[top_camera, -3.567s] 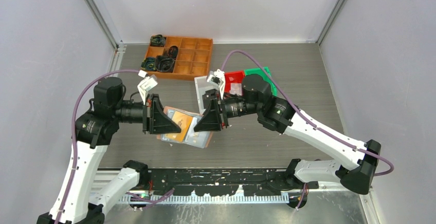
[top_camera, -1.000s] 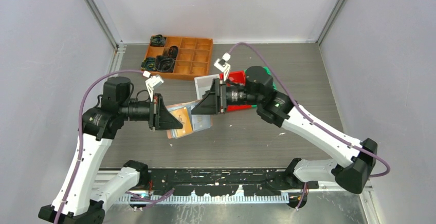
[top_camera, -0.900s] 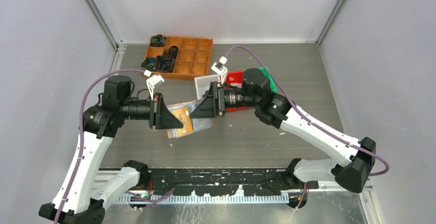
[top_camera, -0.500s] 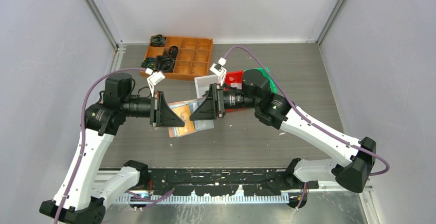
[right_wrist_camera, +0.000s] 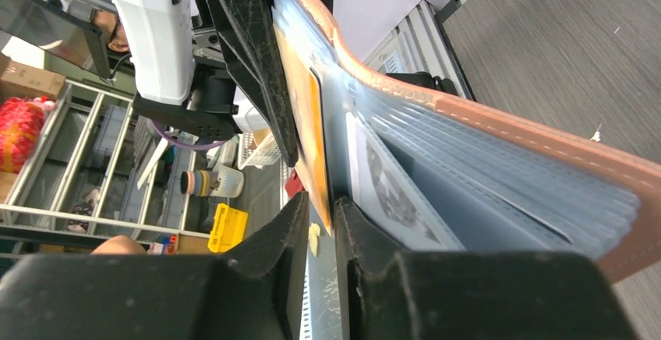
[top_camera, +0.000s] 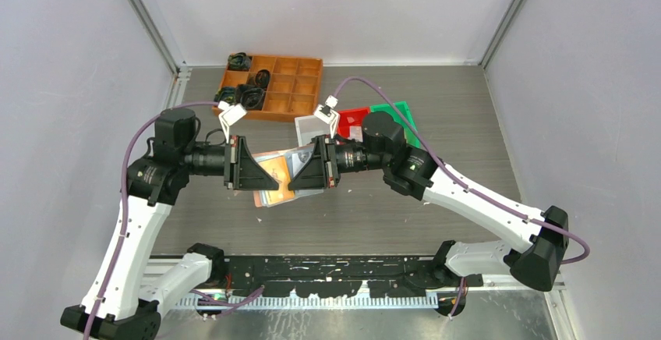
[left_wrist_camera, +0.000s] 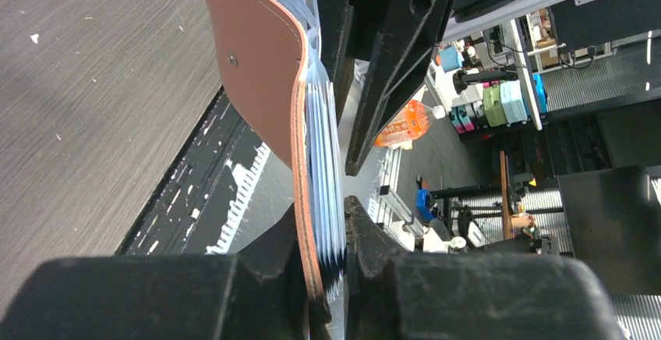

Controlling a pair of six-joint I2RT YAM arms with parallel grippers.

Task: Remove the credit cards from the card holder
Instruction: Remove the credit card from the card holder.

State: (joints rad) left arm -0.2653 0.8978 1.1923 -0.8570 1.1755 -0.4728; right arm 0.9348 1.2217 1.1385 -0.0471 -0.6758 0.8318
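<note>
"Top external view, starting at the left: what is the left arm (top_camera: 148, 180) holding?"

"The left jaws are clenched on the card holder (top_camera: 273, 176). They pinch its salmon cover (left_wrist_camera: 261, 67) and the clear sleeves together, over the worktop (top_camera: 468, 122)."

"And the right jaws, opposite?"

"Closing on the holder's other edge, by the orange credit card. I cannot tell whether it is out of its sleeve. A red bin (top_camera: 355, 118) and a green bin (top_camera: 394, 110) sit behind the right arm (top_camera: 468, 196)."

Salmon card holder (left_wrist_camera: 261, 75) open — orange card (right_wrist_camera: 301, 110) showing.
</note>
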